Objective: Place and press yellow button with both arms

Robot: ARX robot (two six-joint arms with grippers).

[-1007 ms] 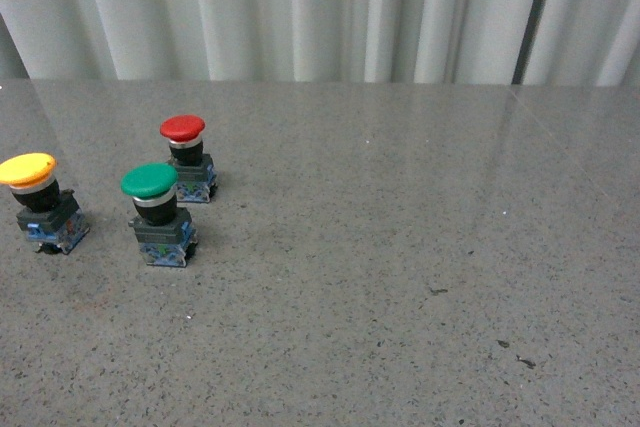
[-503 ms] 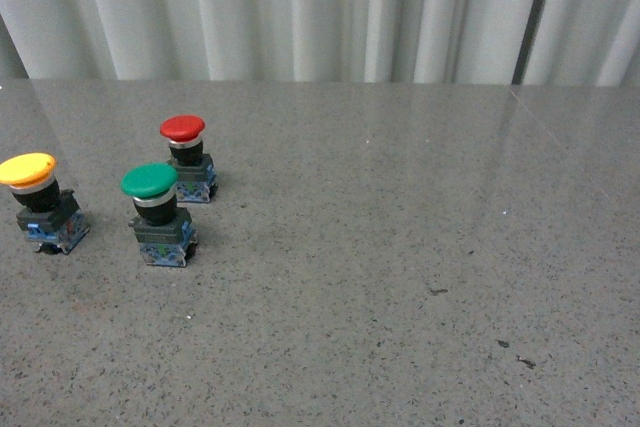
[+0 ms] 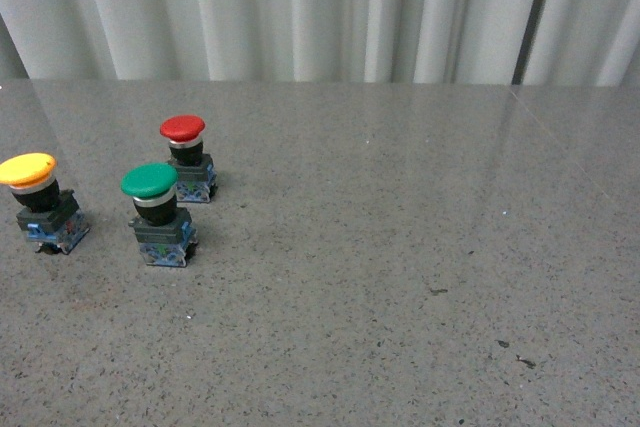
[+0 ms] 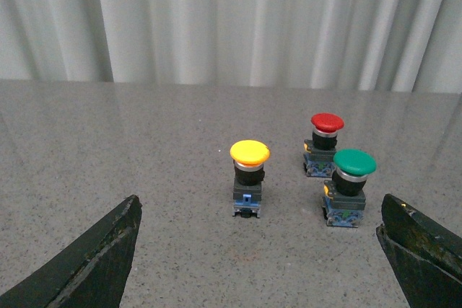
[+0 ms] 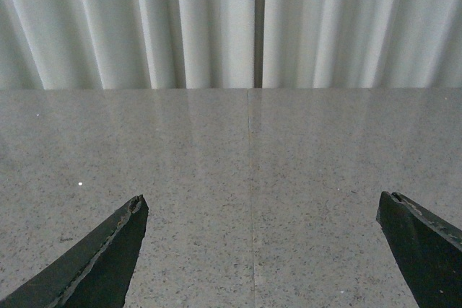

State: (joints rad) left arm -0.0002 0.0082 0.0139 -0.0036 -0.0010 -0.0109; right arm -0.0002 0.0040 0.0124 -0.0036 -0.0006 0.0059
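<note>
Left gripper (image 4: 259, 198) spread over speckled grey table (image 4: 130, 135); white curtain (image 4: 216, 19) behind.

The work surface (image 3: 400, 247) is a flat grey slab with a fine speckled, stone-like finish. It runs back to a curtain (image 3: 300, 7), which is white, hangs in vertical pleats and closes off the whole rear of the scene. A narrow dark gap (image 3: 533, 12) splits the pleats at the right. A thin straight seam (image 5: 250, 178) crosses the slab. Small dark marks (image 3: 438, 291) lie on the slab at the near right. Lighting is even and diffuse, and the slab shows a faint sheen near the curtain.
</note>
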